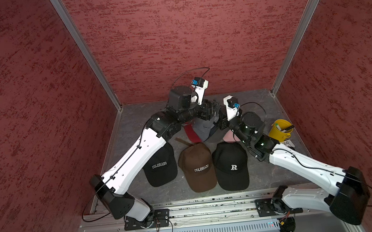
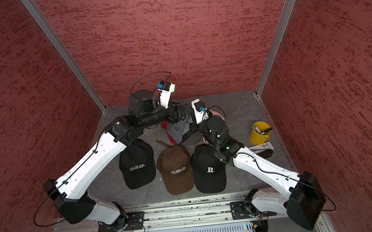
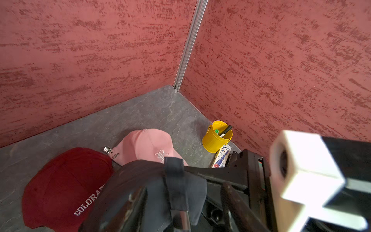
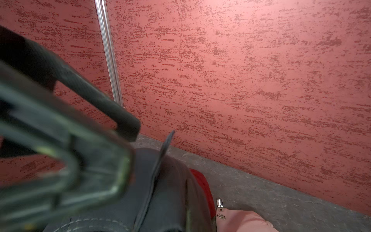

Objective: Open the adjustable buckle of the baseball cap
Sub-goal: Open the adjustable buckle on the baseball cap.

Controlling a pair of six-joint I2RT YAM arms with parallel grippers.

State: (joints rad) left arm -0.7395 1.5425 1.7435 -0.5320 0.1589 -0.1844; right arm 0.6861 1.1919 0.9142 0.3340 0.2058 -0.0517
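A dark grey baseball cap (image 1: pixel 203 129) (image 2: pixel 177 131) is held up off the table at the back middle, between both arms. In the left wrist view its rear strap (image 3: pixel 174 176) runs down to a silver metal buckle (image 3: pixel 183 219). My left gripper (image 3: pixel 180 200) (image 1: pixel 213 111) stands open, with the strap and buckle between its fingers (image 3: pixel 236 198). My right gripper (image 4: pixel 184 204) (image 1: pixel 221 120) is shut on the cap's edge (image 4: pixel 120 200) just beside them. The loose strap end (image 4: pixel 166 144) sticks upward.
Under the arms lie a red cap (image 3: pixel 60 186) and a pink cap (image 3: pixel 146 144). Nearer the front sit a black Colorado cap (image 1: pixel 161 168), a brown cap (image 1: pixel 197 167) and a black R cap (image 1: pixel 231 166). A yellow bucket (image 1: pixel 279 130) stands right. Red walls close in behind.
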